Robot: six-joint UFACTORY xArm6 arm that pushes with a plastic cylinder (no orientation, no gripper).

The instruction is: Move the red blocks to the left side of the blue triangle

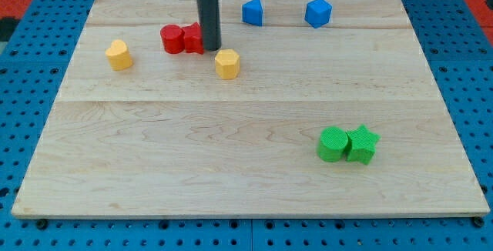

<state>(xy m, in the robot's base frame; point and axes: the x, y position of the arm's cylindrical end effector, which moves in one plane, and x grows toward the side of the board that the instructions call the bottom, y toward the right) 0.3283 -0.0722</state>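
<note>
Wooden bench [246, 182] fills most of the view, sitting on a blue pegboard [31, 74].

The arm enters from the view's top as a straight dark rod [208, 8], upright, no jaws on it, so the tool is neither wide nor narrow and holds nothing. My tip [211, 48] rests on the bench in the upper left-centre.

Red blocks: two of them, side by side and touching. The red cylinder [172, 38] is on the view's left; the second red block [193, 38] is on its right, shape partly hidden by the rod. My tip is right against the second red block's right edge, apparently touching.

Blue triangle-like block [253, 11] is up and to the view's right of the tip, apart from it. So the red pair lies on the left of that blue block, slightly lower in the view. Second blue block [317, 11], hexagon-like, further right near the top edge.

Yellow hexagonal block [227, 63] just below-right of the tip, close but apart. Another yellow block [119, 54] well left of the reds.

Green cylinder [333, 144] and green star [362, 144] touch each other at lower right, far from the tip.
</note>
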